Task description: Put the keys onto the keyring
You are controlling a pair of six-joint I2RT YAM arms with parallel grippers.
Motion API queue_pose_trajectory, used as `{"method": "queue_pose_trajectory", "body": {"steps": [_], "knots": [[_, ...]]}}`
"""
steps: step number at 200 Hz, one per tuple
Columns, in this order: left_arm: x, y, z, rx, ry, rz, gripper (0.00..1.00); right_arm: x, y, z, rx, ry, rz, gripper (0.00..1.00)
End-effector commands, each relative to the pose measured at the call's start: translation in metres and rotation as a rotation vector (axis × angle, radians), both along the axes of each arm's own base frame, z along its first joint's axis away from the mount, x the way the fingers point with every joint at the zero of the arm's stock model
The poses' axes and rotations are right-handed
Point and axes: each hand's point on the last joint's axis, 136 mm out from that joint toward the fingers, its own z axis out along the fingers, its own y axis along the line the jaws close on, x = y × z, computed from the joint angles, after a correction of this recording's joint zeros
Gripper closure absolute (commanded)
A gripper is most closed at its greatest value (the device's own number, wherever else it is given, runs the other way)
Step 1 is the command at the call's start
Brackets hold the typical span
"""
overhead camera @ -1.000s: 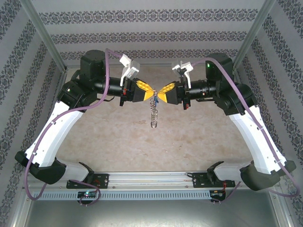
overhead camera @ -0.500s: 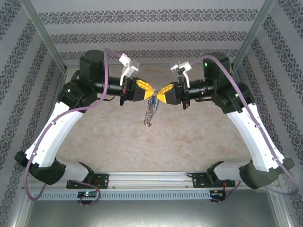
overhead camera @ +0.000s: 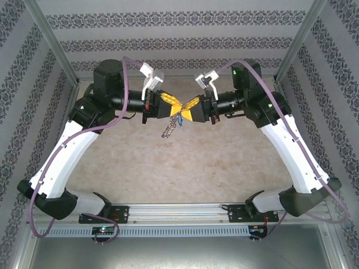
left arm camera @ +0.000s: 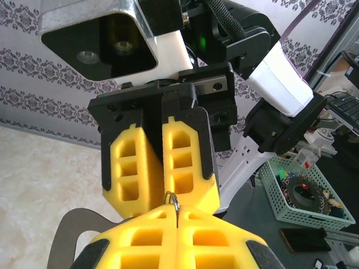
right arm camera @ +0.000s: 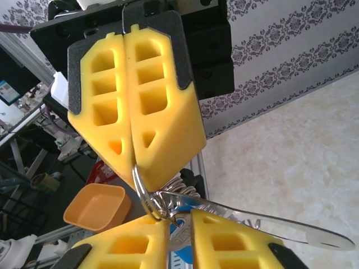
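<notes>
Yellow fingertips of the left gripper (overhead camera: 175, 106) and right gripper (overhead camera: 187, 107) are seen tip to tip, raised well clear of the beige tabletop (overhead camera: 224, 162). The left gripper's jaws are pressed fully together on the keyring (left arm camera: 172, 200), and a small arc of wire is left poking out at the tip. In the right wrist view the loop (right arm camera: 139, 182) is seen hanging from that closed tip. The right gripper (right arm camera: 179, 224) is parted a little, with a narrow gap visible between its fingers. The ring wire and a flat silver strip (right arm camera: 269, 224) lie at that gap, but whether either is touched by the pads cannot be told. From the left wrist, the same slot is seen as a dark line between the right fingers. In the top view, the keyring's grey pieces (overhead camera: 170, 128) are strung down and leftward from the fingertips, off the tabletop. The key (overhead camera: 182, 118) is noted as a blue fleck just under the meeting point, beside the ring's upper end. Whether it is threaded on cannot be told.
</notes>
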Motion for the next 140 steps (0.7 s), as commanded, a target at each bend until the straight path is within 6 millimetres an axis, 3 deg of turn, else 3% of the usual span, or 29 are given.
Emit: {"method": "queue_pose_trajectory", "body": {"steps": [1, 30, 72, 109, 140], "knots": [[-0.016, 0.005, 0.02, -0.052, -0.068, -0.03, 1.0, 0.002, -0.005, 0.015, 0.016, -0.094, -0.044, 0.76], [-0.012, 0.006, 0.019, -0.056, -0.063, -0.019, 1.0, 0.001, -0.016, 0.021, 0.008, -0.173, -0.102, 0.65], [-0.007, 0.005, 0.021, -0.092, -0.049, -0.001, 1.0, -0.002, -0.022, 0.027, 0.012, -0.236, -0.163, 0.42], [-0.002, 0.003, 0.024, -0.122, -0.05, 0.006, 1.0, -0.005, -0.014, 0.029, 0.034, -0.242, -0.134, 0.4], [-0.002, 0.003, 0.028, -0.141, -0.059, 0.007, 1.0, 0.004, -0.007, 0.03, 0.028, -0.247, -0.133, 0.36]]}}
